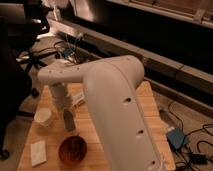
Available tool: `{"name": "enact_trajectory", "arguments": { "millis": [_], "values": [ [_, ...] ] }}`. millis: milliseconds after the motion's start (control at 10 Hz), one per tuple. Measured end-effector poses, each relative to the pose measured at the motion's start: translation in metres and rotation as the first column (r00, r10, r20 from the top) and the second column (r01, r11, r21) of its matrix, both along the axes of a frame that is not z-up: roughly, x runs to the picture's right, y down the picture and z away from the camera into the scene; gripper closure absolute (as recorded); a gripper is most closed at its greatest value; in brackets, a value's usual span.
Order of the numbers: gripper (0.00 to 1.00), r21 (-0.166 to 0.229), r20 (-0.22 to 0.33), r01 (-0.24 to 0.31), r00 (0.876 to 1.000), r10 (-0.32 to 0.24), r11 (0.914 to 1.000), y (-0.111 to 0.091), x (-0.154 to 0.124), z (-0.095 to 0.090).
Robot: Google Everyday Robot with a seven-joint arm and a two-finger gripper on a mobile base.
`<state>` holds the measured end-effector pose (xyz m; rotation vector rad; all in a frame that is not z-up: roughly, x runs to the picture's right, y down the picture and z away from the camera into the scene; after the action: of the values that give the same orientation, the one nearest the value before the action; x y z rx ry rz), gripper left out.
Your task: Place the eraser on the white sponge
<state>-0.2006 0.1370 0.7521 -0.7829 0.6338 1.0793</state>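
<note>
While the arm (112, 95) bends steeply down, its claw (67, 110) grips the eraser (69, 122) upright beside the cup (44, 117).

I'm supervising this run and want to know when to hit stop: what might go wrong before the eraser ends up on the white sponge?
The gripper hangs between the white cup and the dark red bowl, the eraser apparently at its tip; swinging toward the white sponge might clip either. The sponge lies near the table's left edge, so a nudge might push it off. The bulky arm hides much of the table.
</note>
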Motion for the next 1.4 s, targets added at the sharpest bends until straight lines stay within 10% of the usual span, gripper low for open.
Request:
{"name": "enact_trajectory", "arguments": {
  "millis": [600, 1100, 1400],
  "values": [
    [0.83, 0.076, 0.231, 0.134, 0.962, -0.148, 0.9881, 0.012, -0.069, -0.076],
    [0.83, 0.149, 0.306, 0.308, 0.889, -0.340, 0.9396, 0.059, -0.114, -0.069],
    [0.83, 0.170, 0.368, 0.323, 0.855, -0.364, 0.9309, 0.086, -0.139, -0.050]
  ]
}}
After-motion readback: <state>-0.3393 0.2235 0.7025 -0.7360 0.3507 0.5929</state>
